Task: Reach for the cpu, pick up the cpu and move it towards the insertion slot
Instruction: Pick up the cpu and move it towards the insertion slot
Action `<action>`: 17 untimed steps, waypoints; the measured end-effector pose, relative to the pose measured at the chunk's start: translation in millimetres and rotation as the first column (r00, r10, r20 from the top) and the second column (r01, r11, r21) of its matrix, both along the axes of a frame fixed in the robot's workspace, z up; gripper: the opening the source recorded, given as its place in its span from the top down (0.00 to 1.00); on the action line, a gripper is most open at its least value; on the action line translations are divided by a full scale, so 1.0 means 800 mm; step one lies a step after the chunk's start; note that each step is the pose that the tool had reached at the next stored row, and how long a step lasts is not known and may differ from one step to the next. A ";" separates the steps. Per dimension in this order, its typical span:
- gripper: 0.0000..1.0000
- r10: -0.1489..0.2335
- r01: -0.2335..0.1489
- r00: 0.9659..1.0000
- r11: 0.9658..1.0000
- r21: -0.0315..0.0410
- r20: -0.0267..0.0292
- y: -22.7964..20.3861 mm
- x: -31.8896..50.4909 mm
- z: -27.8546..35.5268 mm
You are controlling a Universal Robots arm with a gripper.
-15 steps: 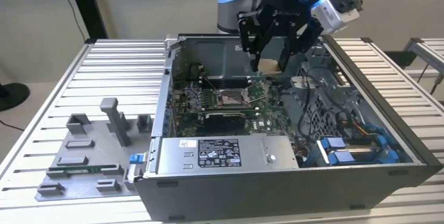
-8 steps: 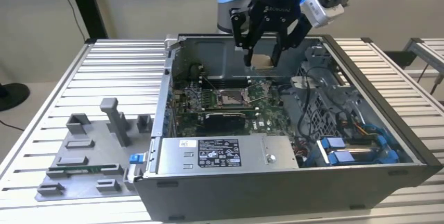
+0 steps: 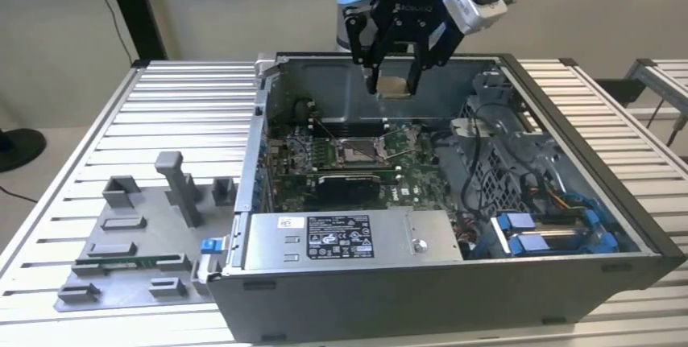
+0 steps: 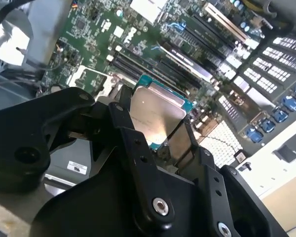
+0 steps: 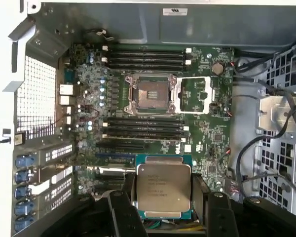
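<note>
Above the open computer case (image 3: 645, 242), the gripper (image 3: 395, 81) holds the cpu (image 3: 394, 84) clamped between its fingers (image 5: 122, 207).

Black finger links hide the chip's lower edge in the second wrist view, and print on its silvery top (image 5: 164, 187) is too faint to read. The insertion slot (image 5: 152, 94) lies on the green board (image 5: 217, 133), well apart from the chip, apparently uncovered, with its frame plate (image 5: 195, 95) swung aside. Open air separates chip and board.
</note>
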State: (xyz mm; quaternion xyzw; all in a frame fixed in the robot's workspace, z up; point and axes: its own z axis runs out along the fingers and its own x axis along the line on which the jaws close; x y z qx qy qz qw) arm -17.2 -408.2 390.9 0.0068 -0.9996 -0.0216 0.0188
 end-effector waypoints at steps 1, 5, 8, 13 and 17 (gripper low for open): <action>1.00 0.000 0.000 1.000 1.000 0.000 0.000 0.0040 -0.001 -0.0005; 1.00 0.000 0.000 1.000 1.000 0.000 0.000 0.0212 -0.005 -0.0030; 1.00 0.000 0.000 1.000 1.000 0.000 0.000 0.0351 -0.007 -0.0046; 1.00 0.000 0.000 1.000 1.000 0.000 0.000 0.0597 -0.009 -0.0074; 1.00 0.000 0.000 1.000 1.000 0.000 0.000 0.0798 -0.011 -0.0094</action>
